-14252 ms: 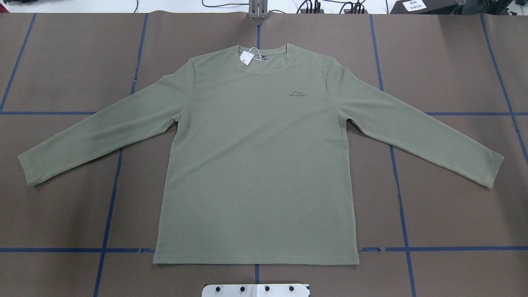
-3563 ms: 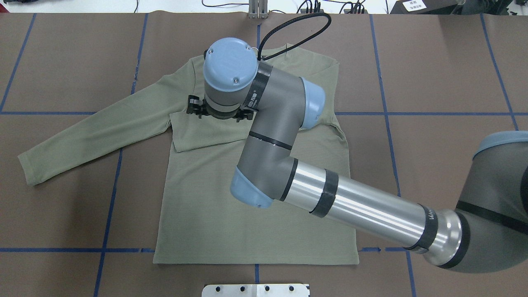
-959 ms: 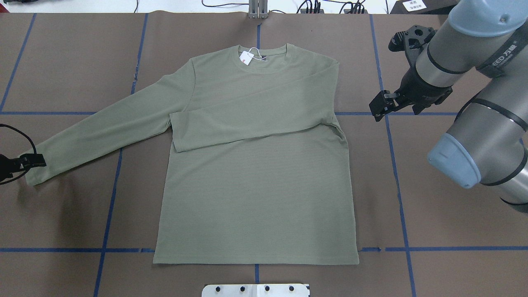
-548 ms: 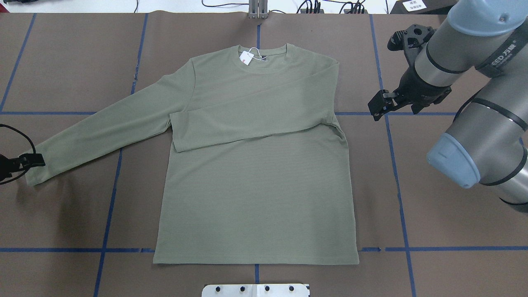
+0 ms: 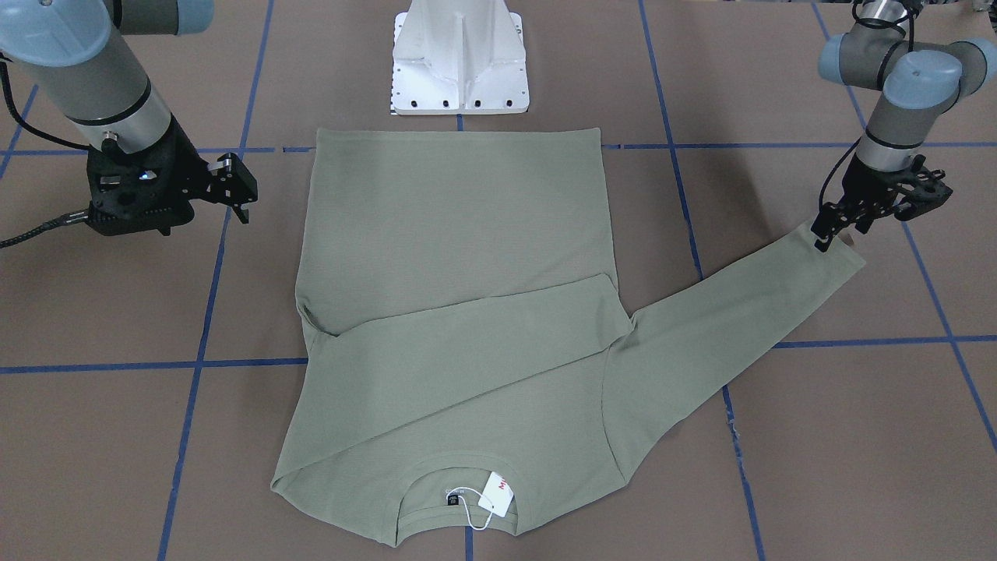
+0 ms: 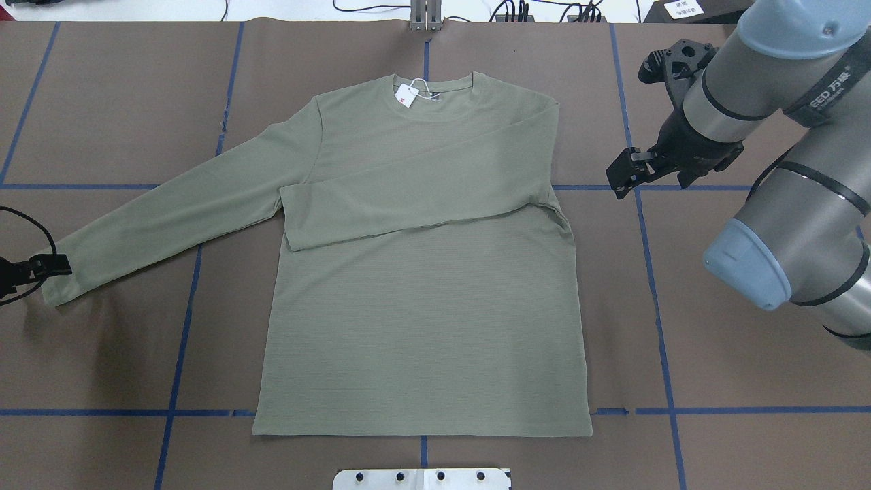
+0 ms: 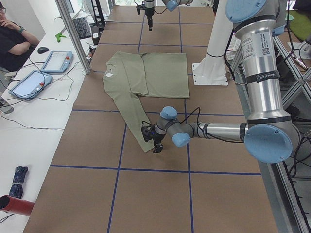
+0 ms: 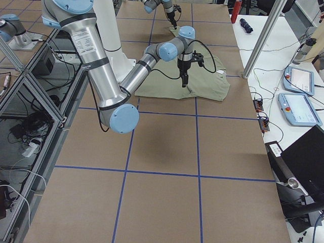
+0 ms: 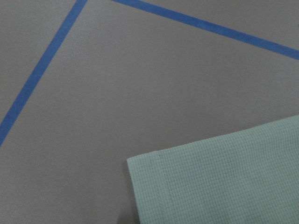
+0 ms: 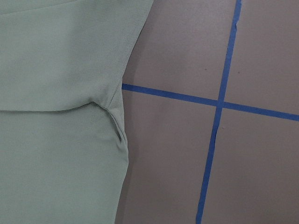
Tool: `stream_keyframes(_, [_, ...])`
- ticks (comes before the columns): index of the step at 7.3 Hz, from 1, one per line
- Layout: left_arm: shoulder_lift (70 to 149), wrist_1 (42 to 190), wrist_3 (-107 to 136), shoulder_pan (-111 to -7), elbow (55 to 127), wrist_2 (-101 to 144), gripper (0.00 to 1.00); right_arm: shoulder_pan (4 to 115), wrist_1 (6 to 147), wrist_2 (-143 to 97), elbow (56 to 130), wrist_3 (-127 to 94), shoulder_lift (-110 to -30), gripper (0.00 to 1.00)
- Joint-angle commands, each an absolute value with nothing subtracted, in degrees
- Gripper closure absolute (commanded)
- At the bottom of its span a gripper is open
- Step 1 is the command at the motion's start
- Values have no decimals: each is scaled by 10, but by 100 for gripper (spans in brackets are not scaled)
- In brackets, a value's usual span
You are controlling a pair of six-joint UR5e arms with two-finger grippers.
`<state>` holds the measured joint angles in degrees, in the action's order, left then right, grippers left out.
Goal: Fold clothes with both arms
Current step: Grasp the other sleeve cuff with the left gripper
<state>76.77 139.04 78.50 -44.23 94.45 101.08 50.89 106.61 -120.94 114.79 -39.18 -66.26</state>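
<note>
The olive green shirt [image 6: 422, 306] lies flat, front up, collar and white hang tag [image 6: 407, 95] at the far side. Its right sleeve [image 6: 408, 197] is folded across the chest. Its left sleeve [image 6: 170, 218] stretches out to the table's left. My left gripper [image 6: 51, 267] is low at that sleeve's cuff [image 9: 219, 182] and looks open; the cuff lies flat. It also shows in the front view [image 5: 833, 230]. My right gripper [image 6: 626, 175] is open and empty, above bare table to the right of the shirt's folded shoulder [image 10: 56, 116].
Brown paper with blue tape lines [image 6: 653, 286] covers the table. The white pedestal base [image 5: 459, 58] stands just in front of the shirt's hem. An operators' bench with tablets [image 7: 56, 60] and a metal post [image 7: 73, 34] runs along the far side.
The right sleeve, spread out at first, was folded across the chest by the right arm, which then withdrew to the right. In the last second both grippers barely moved.
</note>
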Motion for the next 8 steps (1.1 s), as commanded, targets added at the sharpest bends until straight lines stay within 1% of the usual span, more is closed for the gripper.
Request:
stream_keyframes(1, [767, 1390, 786, -442, 940, 1011, 2, 509, 1066, -1209, 1148, -391, -662, 0])
stream_keyframes(2, [768, 1390, 786, -442, 940, 1011, 2, 509, 1066, -1210, 1148, -391, -663, 0])
stream_keyframes(3, [768, 1390, 788, -441, 940, 1012, 5, 509, 1066, -1210, 1148, -391, -663, 0])
stream_keyframes(4, [767, 1391, 788, -441, 940, 1012, 13, 509, 1066, -1209, 1148, -391, -663, 0])
stream_keyframes(7, [768, 1391, 789, -441, 941, 1012, 44, 509, 1066, -1209, 1148, -392, -661, 0])
stream_keyframes(8, [768, 1391, 790, -439, 941, 1012, 48, 509, 1066, -1209, 1148, -391, -662, 0])
